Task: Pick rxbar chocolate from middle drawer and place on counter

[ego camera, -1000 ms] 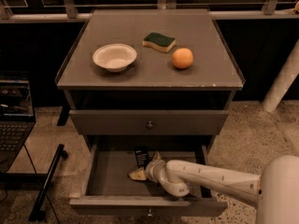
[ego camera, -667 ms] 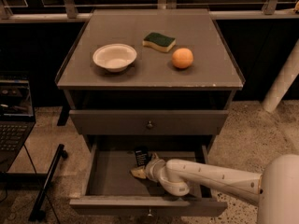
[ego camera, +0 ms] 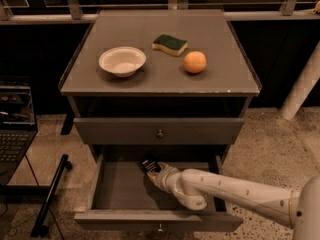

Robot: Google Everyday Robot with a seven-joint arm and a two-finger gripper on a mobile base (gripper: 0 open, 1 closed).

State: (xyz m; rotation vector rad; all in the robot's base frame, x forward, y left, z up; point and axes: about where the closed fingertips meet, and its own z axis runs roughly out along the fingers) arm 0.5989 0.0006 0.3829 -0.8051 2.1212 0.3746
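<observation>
**Single view, read left to right.**

Laptop: far left of the end effector, outside the cabinet; no part in the task.

Bowl: up and left of the end effector, on the worktop.

Drawer: pulled out, lowest in view. The end effector is inside it, left of centre and low over the floor, reaching in from the right.

Bar: in the drawer, immediately behind and slightly left of the end effector's tip, touching it or overlapped by it; only a small black patch with white print shows. Its long axis appears to run obliquely, back-left to front-right, roughly along the line of approach; the covered part leaves this uncertain.

State of the end effector: closed on the bar. By judgement the grasp is the step in hand; the lift and the transfer are not yet done.

Upper drawer: closed, directly above the end effector, between it and the worktop.

Sponge and orange: above and to the right of the end effector, on the worktop.

Arm: runs right and down from the end effector; it is the only arm, so no choice of side arises.

Change from one second earlier: the end effector then lay open at the bar; it has since closed on the bar and risen a little. The bar itself has turned; the things on the worktop are unchanged.
</observation>
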